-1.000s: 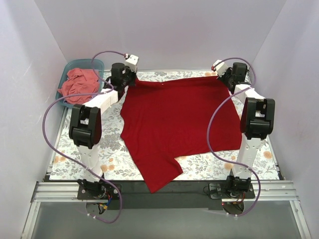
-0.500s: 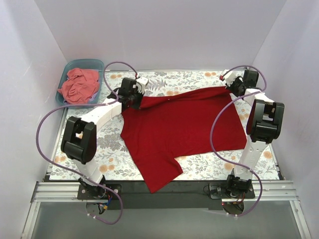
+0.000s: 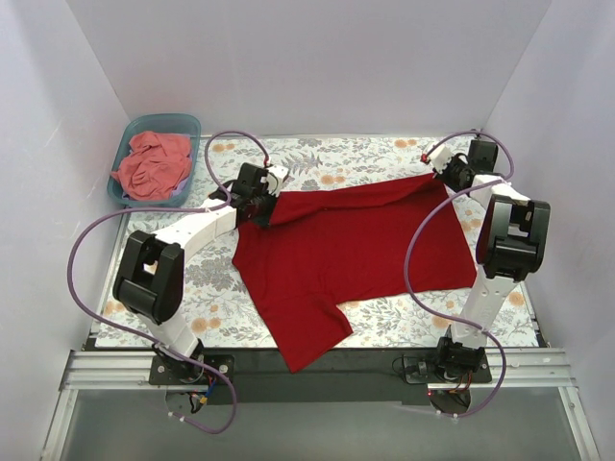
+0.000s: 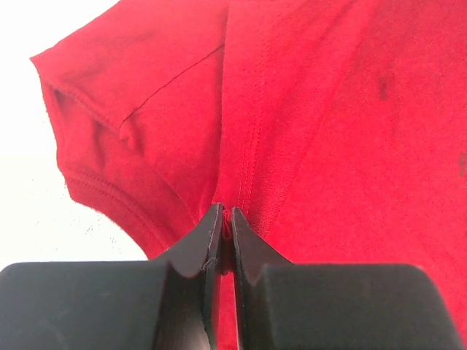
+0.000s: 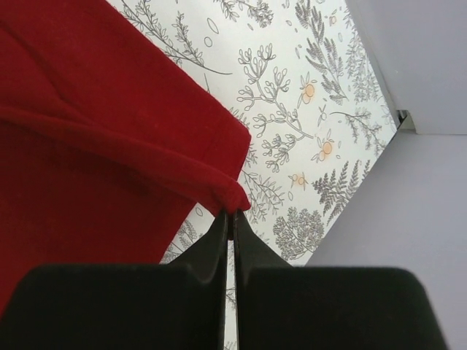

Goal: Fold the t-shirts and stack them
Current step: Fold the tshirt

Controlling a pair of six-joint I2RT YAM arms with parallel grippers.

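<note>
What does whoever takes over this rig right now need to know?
Left gripper: jaws shut on the red t-shirt at its far left corner.
Right gripper: jaws shut on its far right corner.
The shirt lies spread on the table, far edge lifted between the arms.
Pink t-shirt sits crumpled in the teal tub.
Done: no fold laid flat yet. Left: fold both, stack.

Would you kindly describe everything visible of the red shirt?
The red shirt is plain deep crimson, soft like cotton, short-sleeved. It lies mostly flat on the floral table, a flap past the near edge. Its far edge is raised, curling over, pinched at each end by the shut left gripper and right gripper.
</note>
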